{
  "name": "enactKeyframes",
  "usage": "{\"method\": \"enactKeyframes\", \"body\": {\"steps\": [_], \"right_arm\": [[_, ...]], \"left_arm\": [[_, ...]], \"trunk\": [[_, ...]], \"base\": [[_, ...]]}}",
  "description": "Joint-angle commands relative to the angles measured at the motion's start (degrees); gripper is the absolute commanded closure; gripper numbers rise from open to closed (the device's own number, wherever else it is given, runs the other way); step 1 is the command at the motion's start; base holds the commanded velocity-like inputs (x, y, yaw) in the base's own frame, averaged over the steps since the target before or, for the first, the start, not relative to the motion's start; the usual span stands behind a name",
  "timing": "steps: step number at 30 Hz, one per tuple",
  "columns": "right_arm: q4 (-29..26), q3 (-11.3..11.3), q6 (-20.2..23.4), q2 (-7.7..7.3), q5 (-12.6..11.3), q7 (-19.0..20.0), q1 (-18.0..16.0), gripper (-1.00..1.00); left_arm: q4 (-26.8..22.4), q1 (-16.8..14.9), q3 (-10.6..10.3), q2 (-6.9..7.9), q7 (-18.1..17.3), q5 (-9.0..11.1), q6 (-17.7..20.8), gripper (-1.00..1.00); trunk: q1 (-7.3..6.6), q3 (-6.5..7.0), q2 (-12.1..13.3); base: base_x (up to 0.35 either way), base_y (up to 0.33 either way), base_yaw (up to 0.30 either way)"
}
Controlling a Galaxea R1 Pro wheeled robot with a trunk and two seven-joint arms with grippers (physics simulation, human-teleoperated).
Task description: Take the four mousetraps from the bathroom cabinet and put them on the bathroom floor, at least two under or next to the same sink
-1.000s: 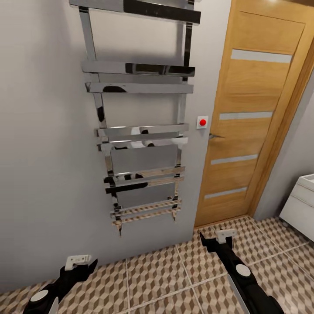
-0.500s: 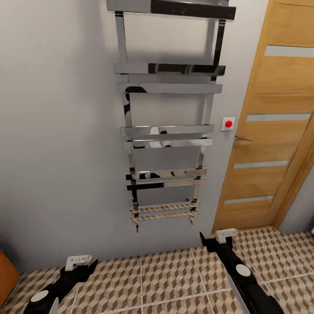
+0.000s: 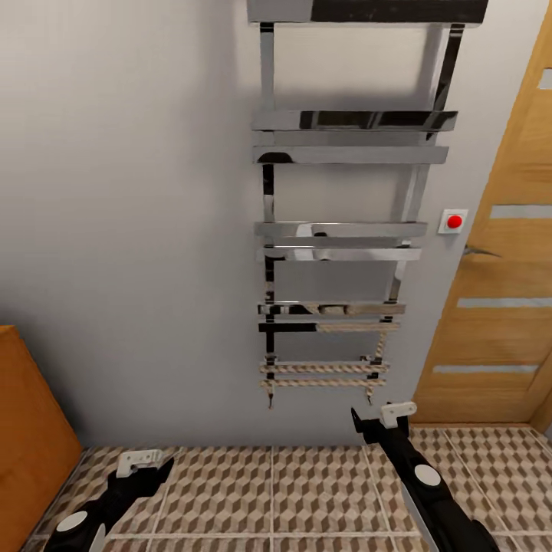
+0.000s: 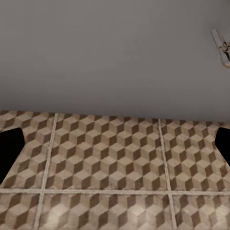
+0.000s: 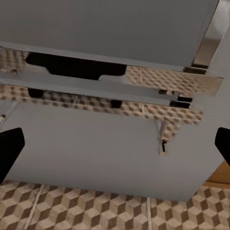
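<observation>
The bathroom floor [image 3: 307,483], tiled in a brown and beige cube pattern, runs along the foot of a grey wall. A corner of the orange-brown cabinet [image 3: 31,429] shows at the left edge of the head view. The mousetraps and the sink are out of view. My left gripper [image 3: 142,469] hangs low over the tiles near the cabinet; in the left wrist view the left gripper [image 4: 115,146] is open, its dark fingertips [image 4: 9,148] far apart with nothing between them. My right gripper [image 3: 376,425] is also open, and the right wrist view has the right gripper [image 5: 115,146] facing the wall.
A tall chrome towel rail [image 3: 337,238] is fixed to the grey wall straight ahead, its lowest bars [image 5: 96,86] in the right wrist view. A wooden door [image 3: 506,291] stands at the right, with a red button [image 3: 454,221] beside it.
The camera has swung left: the rail and door have slid right in the picture, and the cabinet's corner has come in at the left. Both grippers keep their pose.
</observation>
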Motion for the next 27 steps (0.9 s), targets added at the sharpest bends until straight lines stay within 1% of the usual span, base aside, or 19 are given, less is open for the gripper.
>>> {"method": "enactKeyframes", "body": {"steps": [1, 7, 23, 27], "right_arm": [[-0.04, 0.04, 0.03, -0.04, 0.14, 0.09, -0.02, -1.00], [-0.04, 0.04, 0.02, 0.00, 0.14, 0.09, -0.02, -1.00], [0.10, 0.07, 0.02, 0.03, 0.20, 0.09, -0.02, -1.00], [0.12, 0.10, 0.02, 0.03, 0.18, 0.09, -0.02, -1.00]], "left_arm": [[-0.03, -0.04, 0.14, -0.12, -0.35, 0.07, 0.41, -1.00], [0.67, -0.06, 0.14, -0.59, -0.35, 0.00, 0.40, -1.00], [1.37, -0.05, 0.10, -0.80, -0.35, -0.05, 0.39, -1.00], [1.58, -0.05, -0.30, -0.80, -0.35, -0.07, 0.40, -1.00]], "trunk": [[0.00, -0.06, -0.03], [0.00, -0.06, -0.03], [0.00, -0.06, -0.03], [0.00, -0.06, -0.03]], "base": [[0.000, 0.000, 0.288], [0.000, 0.000, 0.288], [0.000, 0.000, 0.288], [0.000, 0.000, 0.288]]}}
